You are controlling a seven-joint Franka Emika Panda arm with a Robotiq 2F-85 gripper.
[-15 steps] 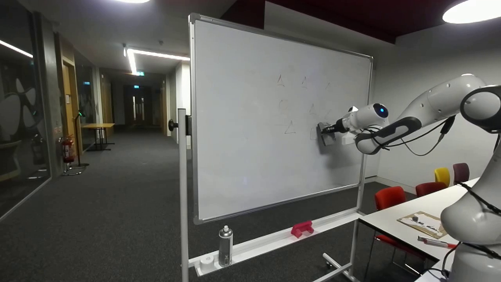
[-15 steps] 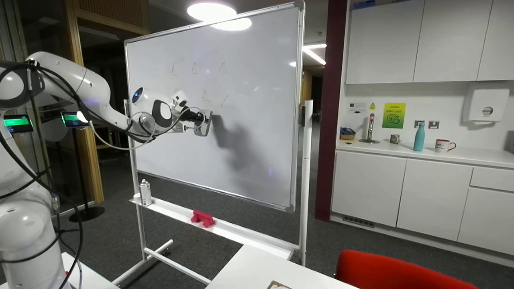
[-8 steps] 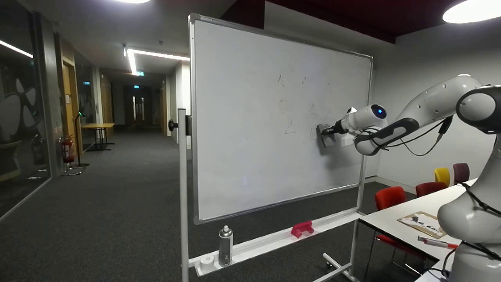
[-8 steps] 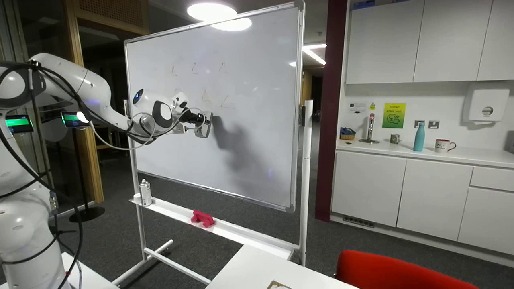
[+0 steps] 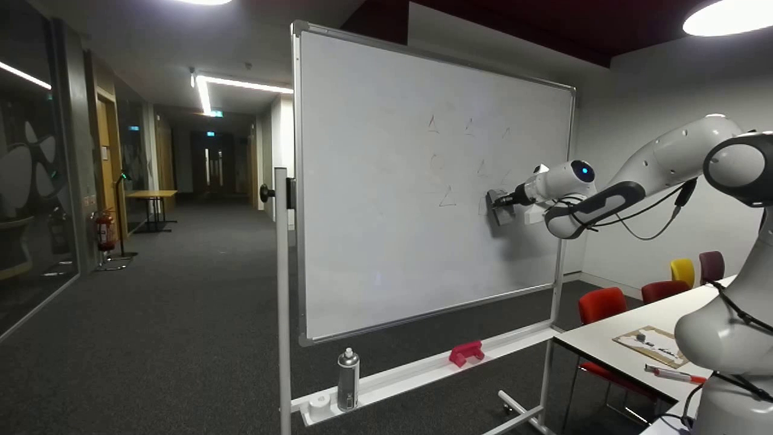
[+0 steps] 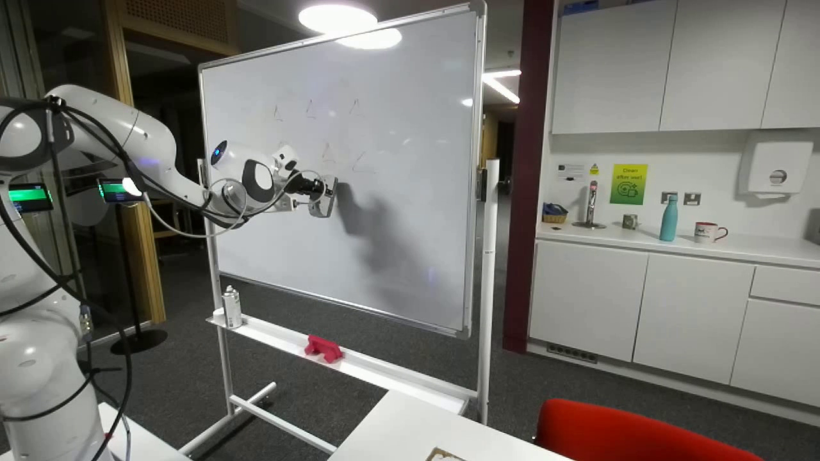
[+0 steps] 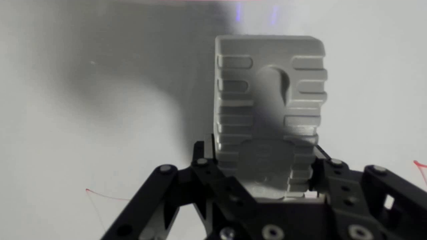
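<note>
The fingers (image 7: 199,150) pinch a ribbed grey whiteboard eraser (image 7: 268,111) by its sides, close to the whiteboard (image 5: 386,241); whether it touches is unclear. Below, a spray can (image 5: 348,382) stands upright on the tray (image 5: 410,379).

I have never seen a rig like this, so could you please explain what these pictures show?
The machine is a single robot arm, seen in both exterior views from cameras standing away from it; the wrist view comes from a camera riding on the arm. Its black gripper is shut on a grey ribbed block, apparently a board eraser, held against or just off a whiteboard bearing faint triangles. On the tray below are a spray can and a red piece.
</note>
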